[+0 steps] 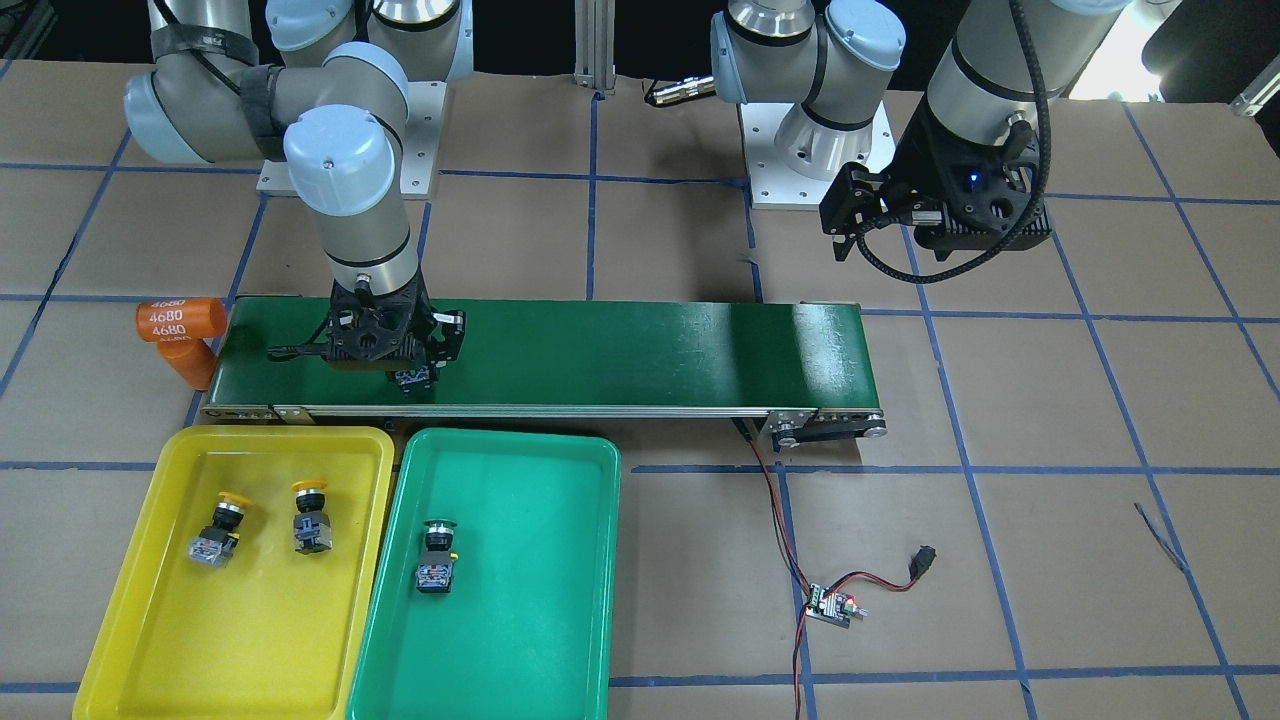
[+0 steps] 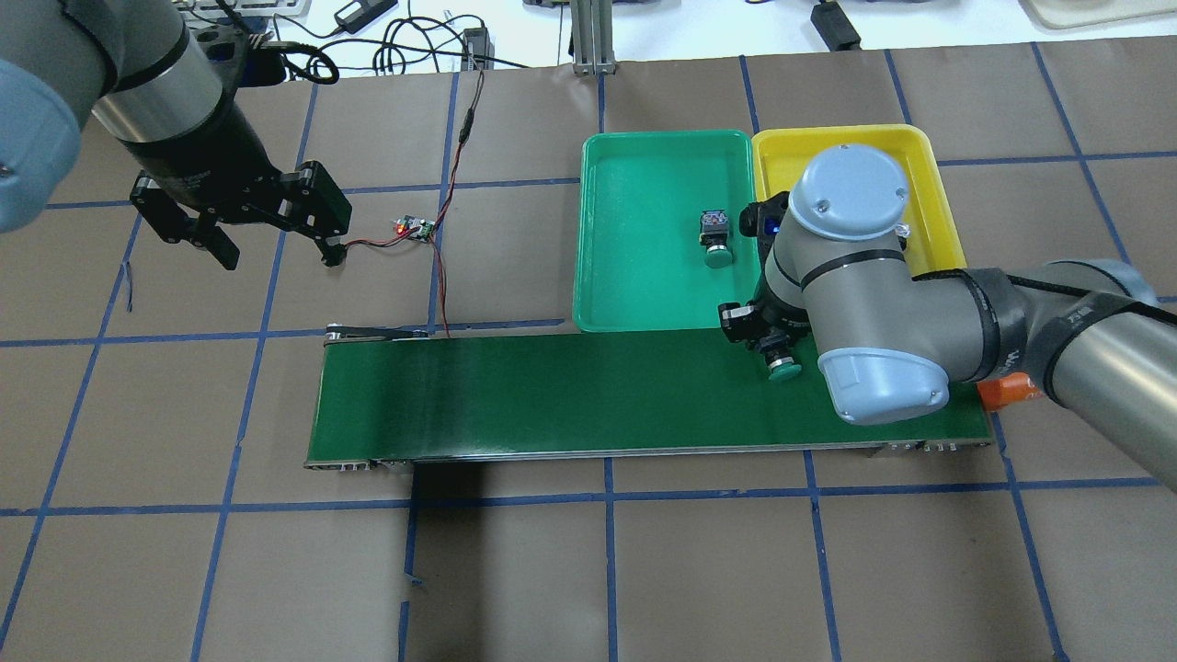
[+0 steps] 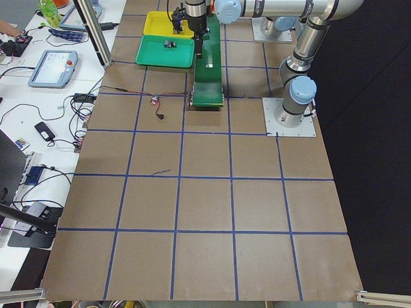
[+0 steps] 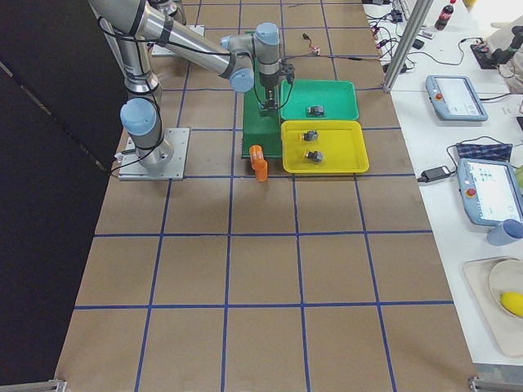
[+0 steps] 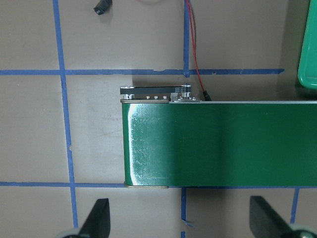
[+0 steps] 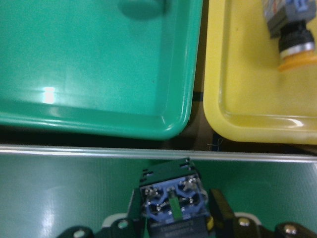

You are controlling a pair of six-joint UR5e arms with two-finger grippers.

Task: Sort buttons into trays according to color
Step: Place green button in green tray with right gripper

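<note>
Green-capped push button (image 2: 784, 370) with black-and-blue body, pinched in the right gripper's (image 6: 176, 210) jaws over the long dark-green conveyor belt (image 2: 552, 395). Left gripper (image 2: 279, 259) hangs apart, jaws spread. Teal plastic tray (image 1: 560, 620) holds one green button (image 1: 437, 560); yellow tray (image 1: 250, 650), two yellow-capped buttons (image 1: 215, 530).

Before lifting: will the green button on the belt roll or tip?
Likely stiff: the green button looks hard plastic. Its blocky body sits between the fingers of the right gripper, so rolling seems unlikely; the overhanging cap might tilt it.
</note>
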